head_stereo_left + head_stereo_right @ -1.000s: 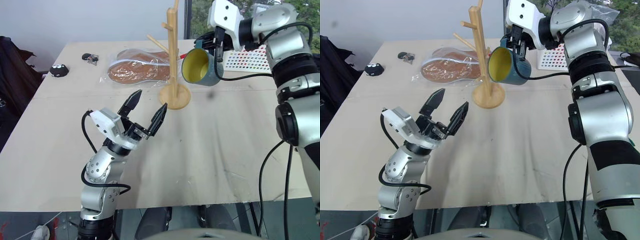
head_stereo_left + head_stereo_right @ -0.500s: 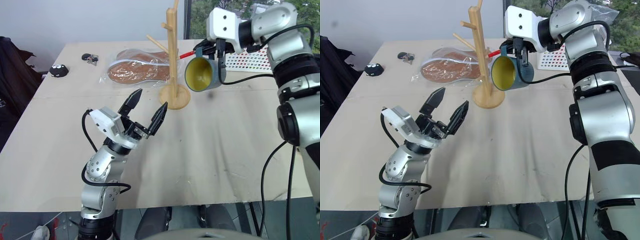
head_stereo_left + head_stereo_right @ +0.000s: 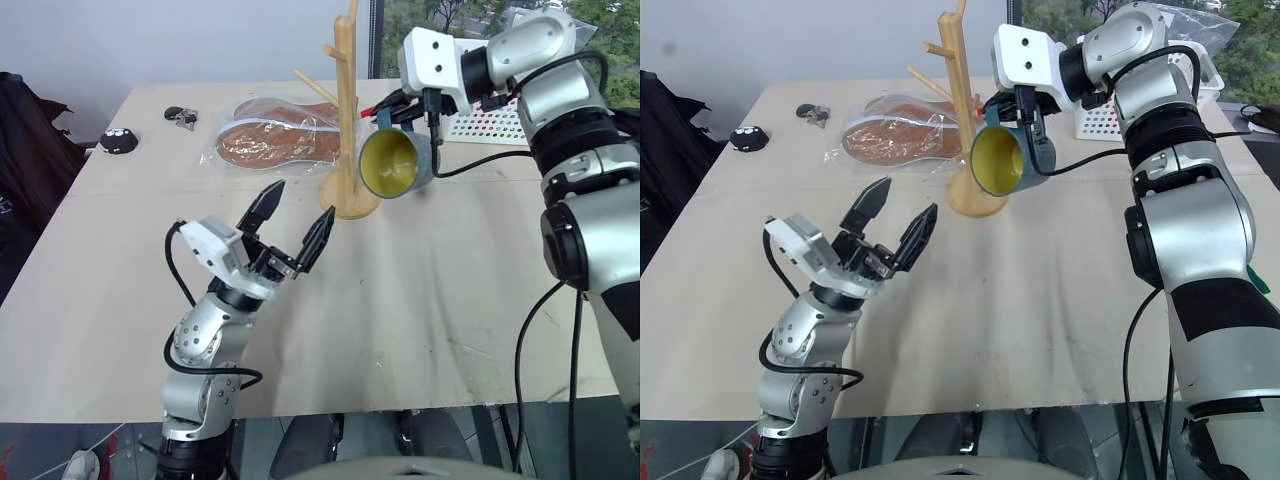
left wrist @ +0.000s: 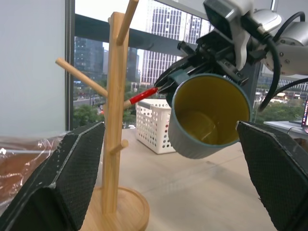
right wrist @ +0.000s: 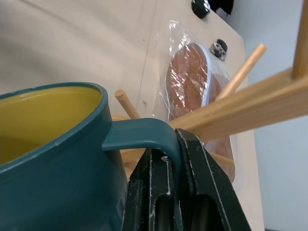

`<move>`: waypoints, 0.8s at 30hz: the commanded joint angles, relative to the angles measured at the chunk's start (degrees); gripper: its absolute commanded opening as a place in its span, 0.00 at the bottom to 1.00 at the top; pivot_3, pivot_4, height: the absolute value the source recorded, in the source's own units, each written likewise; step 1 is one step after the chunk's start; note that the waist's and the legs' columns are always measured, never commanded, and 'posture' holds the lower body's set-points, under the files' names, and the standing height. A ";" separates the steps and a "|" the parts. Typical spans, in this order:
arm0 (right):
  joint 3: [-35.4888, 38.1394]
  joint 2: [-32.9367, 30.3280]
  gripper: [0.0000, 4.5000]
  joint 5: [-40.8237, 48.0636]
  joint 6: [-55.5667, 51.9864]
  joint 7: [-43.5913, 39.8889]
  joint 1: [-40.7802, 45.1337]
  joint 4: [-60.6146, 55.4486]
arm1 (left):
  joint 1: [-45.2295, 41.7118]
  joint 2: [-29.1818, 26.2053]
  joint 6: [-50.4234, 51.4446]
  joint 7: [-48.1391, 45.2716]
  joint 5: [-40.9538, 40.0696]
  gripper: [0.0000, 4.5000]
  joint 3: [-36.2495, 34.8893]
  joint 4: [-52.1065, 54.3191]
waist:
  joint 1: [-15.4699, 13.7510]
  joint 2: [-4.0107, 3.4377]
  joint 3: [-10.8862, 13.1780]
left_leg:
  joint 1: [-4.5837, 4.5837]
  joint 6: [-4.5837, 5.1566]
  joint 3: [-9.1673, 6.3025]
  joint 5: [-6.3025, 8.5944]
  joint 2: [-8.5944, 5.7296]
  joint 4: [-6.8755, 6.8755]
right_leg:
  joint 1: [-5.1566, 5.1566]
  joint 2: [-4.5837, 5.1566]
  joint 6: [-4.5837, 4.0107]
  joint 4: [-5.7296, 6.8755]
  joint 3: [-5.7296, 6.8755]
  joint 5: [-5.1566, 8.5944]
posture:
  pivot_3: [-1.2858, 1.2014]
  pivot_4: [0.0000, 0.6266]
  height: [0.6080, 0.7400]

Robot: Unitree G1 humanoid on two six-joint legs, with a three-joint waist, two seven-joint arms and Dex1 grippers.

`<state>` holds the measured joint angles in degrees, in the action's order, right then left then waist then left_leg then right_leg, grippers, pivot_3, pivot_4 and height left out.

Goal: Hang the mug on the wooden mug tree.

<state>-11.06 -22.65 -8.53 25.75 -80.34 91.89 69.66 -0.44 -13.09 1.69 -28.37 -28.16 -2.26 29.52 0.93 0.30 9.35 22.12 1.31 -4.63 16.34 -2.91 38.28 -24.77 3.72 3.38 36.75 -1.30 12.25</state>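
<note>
The teal-blue mug (image 3: 396, 166) with its yellow inside hangs in the air just right of the wooden mug tree (image 3: 347, 110), tipped so its mouth faces me. My right gripper (image 3: 408, 103) is shut on the mug's loop handle (image 5: 144, 134), with its black fingers (image 5: 156, 185) clamped on the loop close to a peg (image 5: 240, 115). The mug does not rest on any peg. My left gripper (image 3: 300, 200) stands open and empty in front of the tree's round base (image 3: 351, 196), and its fingers (image 4: 72, 178) frame the mug (image 4: 208, 115) and post (image 4: 115, 120).
A plastic-wrapped brown item (image 3: 275, 135) lies behind and left of the tree. Keys (image 3: 180, 117) and a small black object (image 3: 117, 141) sit at the far left. A white perforated basket (image 3: 495, 120) stands at the back right. A dark garment (image 3: 25, 170) hangs off the table's left edge.
My right gripper has carried the mug left and a little down, closer to the tree's post, and rolled it so the mouth faces me more. The left arm has kept still.
</note>
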 commanded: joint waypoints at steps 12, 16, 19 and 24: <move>2.02 -1.00 0.00 -0.20 2.09 6.70 4.50 1.16 | 0.84 -0.36 -1.16 0.64 0.17 1.00 -0.26 2.73 | 0.00 0.00 0.00 | 0.00 0.00 0.00 0.00 0.00 0.00 | 0.00 0.08 0.00 0.00 0.00 0.00 | 0.52 0.24 1.00; 2.18 -1.17 0.00 -0.31 1.81 7.95 4.49 1.62 | 0.84 -0.51 -1.09 0.58 0.07 1.00 -0.25 2.74 | 0.00 0.00 0.00 | 0.00 0.00 0.01 0.00 0.00 0.00 | 0.00 0.08 0.00 0.00 0.00 0.00 | 0.52 0.24 1.00; 2.66 -0.90 0.00 0.12 1.84 9.06 4.31 1.93 | 0.74 -0.72 -1.01 0.40 -0.10 1.00 -0.29 2.72 | 0.00 0.00 0.00 | 0.00 0.00 0.00 0.00 0.00 0.00 | 0.00 0.07 0.00 0.00 0.00 0.00 | 0.52 0.24 1.00; 3.41 0.08 0.00 1.21 2.44 8.93 3.87 2.08 | 0.45 -0.86 -1.02 0.38 -0.14 1.00 -0.18 2.35 | 0.03 0.00 0.00 | 0.00 0.00 0.01 0.00 0.00 0.00 | 0.00 0.06 0.00 0.00 0.00 0.00 | 0.52 0.24 1.00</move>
<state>-9.35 -22.49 -8.78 27.56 -71.85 93.59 72.59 0.28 -13.72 1.68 -27.77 -28.21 -2.23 29.53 0.96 0.30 9.35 22.12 1.31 -4.62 16.34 -2.91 38.27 -24.77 3.78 3.38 36.76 -1.31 12.25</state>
